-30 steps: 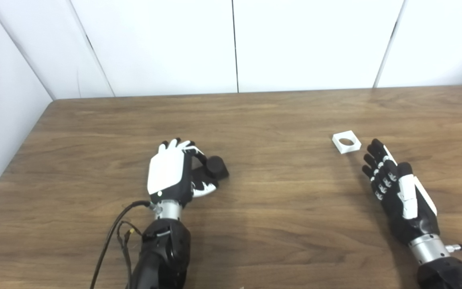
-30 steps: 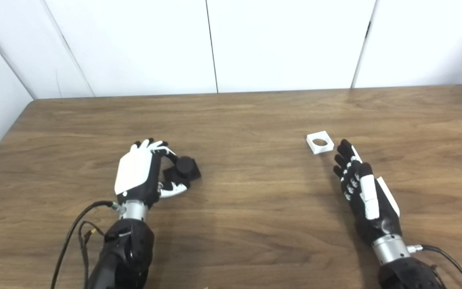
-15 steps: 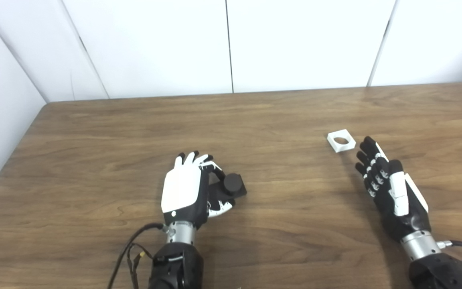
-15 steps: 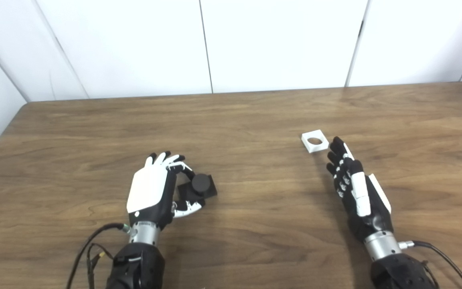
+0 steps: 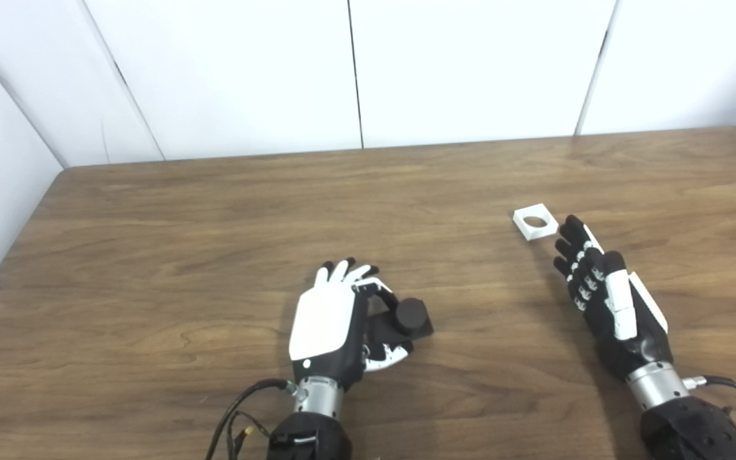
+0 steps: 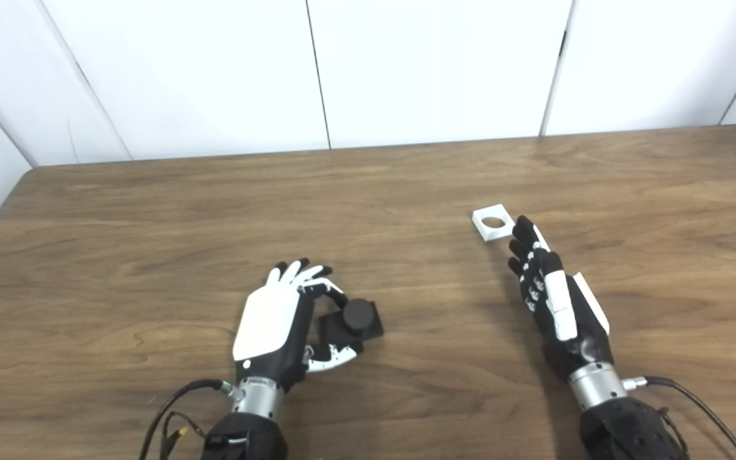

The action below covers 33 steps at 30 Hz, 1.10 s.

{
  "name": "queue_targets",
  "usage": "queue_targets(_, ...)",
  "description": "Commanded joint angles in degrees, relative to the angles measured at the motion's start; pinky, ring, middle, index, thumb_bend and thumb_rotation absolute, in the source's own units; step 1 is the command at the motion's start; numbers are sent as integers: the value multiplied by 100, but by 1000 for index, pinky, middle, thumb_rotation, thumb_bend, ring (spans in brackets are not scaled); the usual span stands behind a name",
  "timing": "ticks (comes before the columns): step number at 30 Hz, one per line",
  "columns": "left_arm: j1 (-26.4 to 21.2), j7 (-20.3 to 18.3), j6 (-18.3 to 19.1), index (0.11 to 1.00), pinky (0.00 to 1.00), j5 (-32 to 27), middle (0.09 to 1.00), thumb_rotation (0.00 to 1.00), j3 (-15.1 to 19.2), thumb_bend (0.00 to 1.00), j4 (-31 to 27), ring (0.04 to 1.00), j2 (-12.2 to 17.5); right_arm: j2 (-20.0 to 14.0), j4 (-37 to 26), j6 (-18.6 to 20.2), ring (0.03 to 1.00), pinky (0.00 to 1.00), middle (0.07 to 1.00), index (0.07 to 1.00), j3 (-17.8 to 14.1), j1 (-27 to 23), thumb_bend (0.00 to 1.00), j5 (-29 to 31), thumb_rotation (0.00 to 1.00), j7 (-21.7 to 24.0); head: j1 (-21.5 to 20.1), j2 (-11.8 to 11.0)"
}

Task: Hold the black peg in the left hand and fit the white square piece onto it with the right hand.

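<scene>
Nearest: left hand [image 5: 329, 322], back plate up, low on the wooden surface [image 5: 151, 255], cables trailing from the wrist. Fingers [image 5: 377, 294] and thumb are curled about the black peg [image 5: 411, 315], a round post on a square base that sits on the surface at the hand's right side; firm grip or loose touch is hard to judge from here.

Next: right hand [image 5: 604, 294], well apart on the right, holding nothing, fingers straight and slightly spread, pointing away and leftward.

Beyond: white square piece [image 5: 535, 222], round hole through its middle, flat on the surface just past the right hand's fingertips [image 6: 522, 223], close but seemingly not touching.

Farthest: white panelled wall [image 5: 470, 64].
</scene>
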Motion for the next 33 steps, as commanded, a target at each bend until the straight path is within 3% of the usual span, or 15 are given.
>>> queue_targets(1,22,-227,-55,489,1000,64,860,75,-122,513,87,966,-22,29,-238,-119,1000,1000,1000,995,-7,-76,653,33,998,8,-7,7)
queue_targets(9,31,-253,-73,488,1000,216,854,76,-201,513,109,956,-5,39,-294,-97,1000,1000,1000,989,-57,-95,627,95,952,-16,-36,19)
queue_targets(10,34,-242,-81,489,1000,199,853,76,-195,513,119,953,-13,21,-299,-96,1000,1000,1000,978,-80,-129,608,69,906,-38,-26,35)
queue_targets(12,35,-237,-74,489,1000,185,854,75,-185,513,142,953,-26,-148,-327,-87,999,980,990,959,-74,-261,582,-432,834,-173,-20,33)
queue_targets(14,31,-229,-67,489,1000,183,853,75,-178,512,168,952,-36,-444,-383,-43,958,914,945,910,-19,-467,596,-1350,739,-348,-14,33)
queue_targets(16,24,-219,-67,489,1000,192,851,75,-176,513,196,950,-37,-705,-385,-10,934,911,915,866,9,-705,604,-2060,674,-464,-27,28)
queue_targets(17,18,-213,-68,489,1000,197,851,75,-175,512,214,949,-35,-871,-354,17,919,901,897,828,30,-877,642,-2454,560,-510,-41,26)
queue_targets(19,11,-193,-74,489,1000,191,852,75,-165,512,243,950,-36,-1157,-245,28,919,904,889,805,92,-1166,679,-3089,472,-559,-39,20)
queue_targets(20,11,-170,-80,489,1000,165,855,74,-147,513,257,956,-41,-1314,-149,62,937,916,894,798,139,-1359,729,-3348,373,-545,-42,19)
queue_targets(23,4,-133,-95,488,1000,133,857,73,-113,513,285,961,-53,-1590,149,80,949,916,897,784,216,-1805,793,-3689,286,-511,-46,5)
queue_targets(29,-17,-95,-141,488,1000,103,856,74,-53,512,291,963,-42,-1981,1048,-104,937,864,902,740,447,-2668,873,-3856,226,-309,-100,11)
queue_targets(33,-18,-109,-141,488,1000,79,859,74,-16,512,276,968,-34,-2388,1529,-83,985,951,923,713,919,-3165,892,-4275,190,146,-108,-6)
